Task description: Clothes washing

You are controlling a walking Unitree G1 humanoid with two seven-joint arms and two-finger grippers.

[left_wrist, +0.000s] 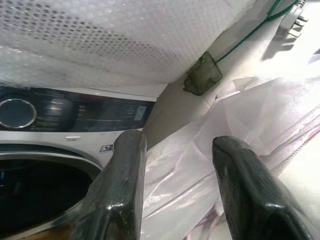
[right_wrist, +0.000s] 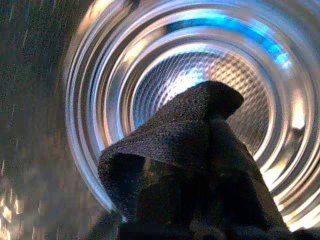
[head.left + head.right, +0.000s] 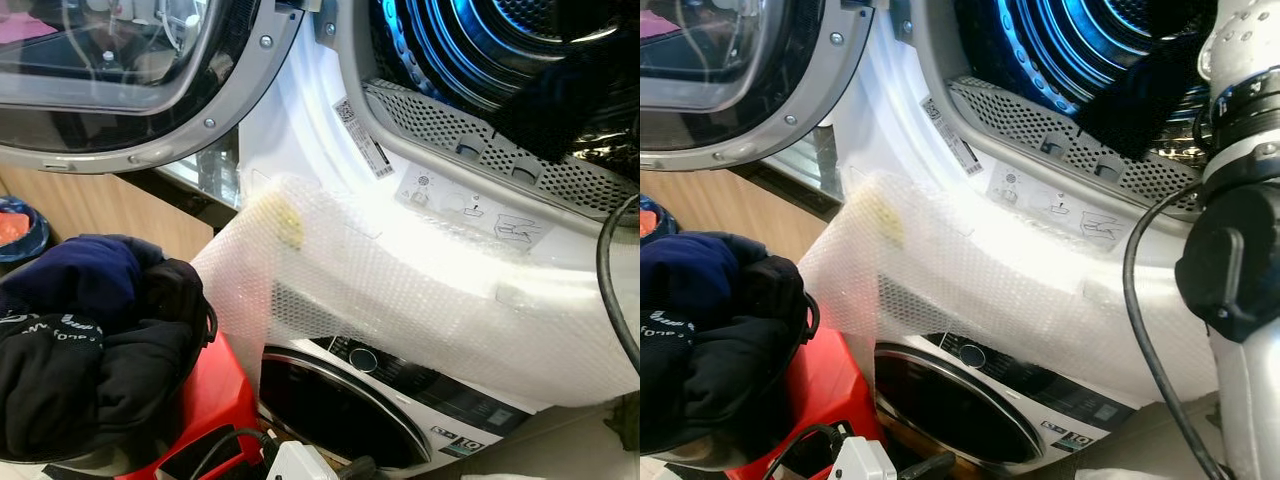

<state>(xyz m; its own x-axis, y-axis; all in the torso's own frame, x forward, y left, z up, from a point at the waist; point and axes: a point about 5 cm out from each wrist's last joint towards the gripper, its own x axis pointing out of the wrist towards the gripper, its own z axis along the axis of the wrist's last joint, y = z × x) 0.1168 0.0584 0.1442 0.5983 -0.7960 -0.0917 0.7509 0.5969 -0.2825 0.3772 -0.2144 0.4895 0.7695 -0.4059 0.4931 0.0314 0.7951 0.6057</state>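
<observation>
The step in hand is loading: the right arm (image 3: pixel 1240 200) reaches up into the open drum (image 3: pixel 480 40) of the upper machine, carrying a dark garment (image 2: pixel 190 165) at the mouth. In the right wrist view the cloth bunches over the right gripper and hides its fingers, so it looks clamped on the garment, though the grip itself is not visible. The garment hangs just above the perforated lint filter (image 3: pixel 500 150) at the drum's lower lip, not yet deep inside.

The left gripper (image 1: pixel 175 195) hangs low with its 2 fingers (image 1: pixel 120 190) apart and holding nothing, near plastic sheeting (image 1: pixel 260 120) and the lower washer (image 3: pixel 350 400). Bubble wrap (image 3: pixel 400 290) drapes over the front between the 2 machines. The door (image 3: pixel 130 90) stands swung open to the left.

More dark clothes (image 3: pixel 90 330) sit piled in a dark basket (image 3: pixel 215 400) at lower left. Next, I judge, the arm should push deeper, let go, and pull back without dragging cloth over the lip.
</observation>
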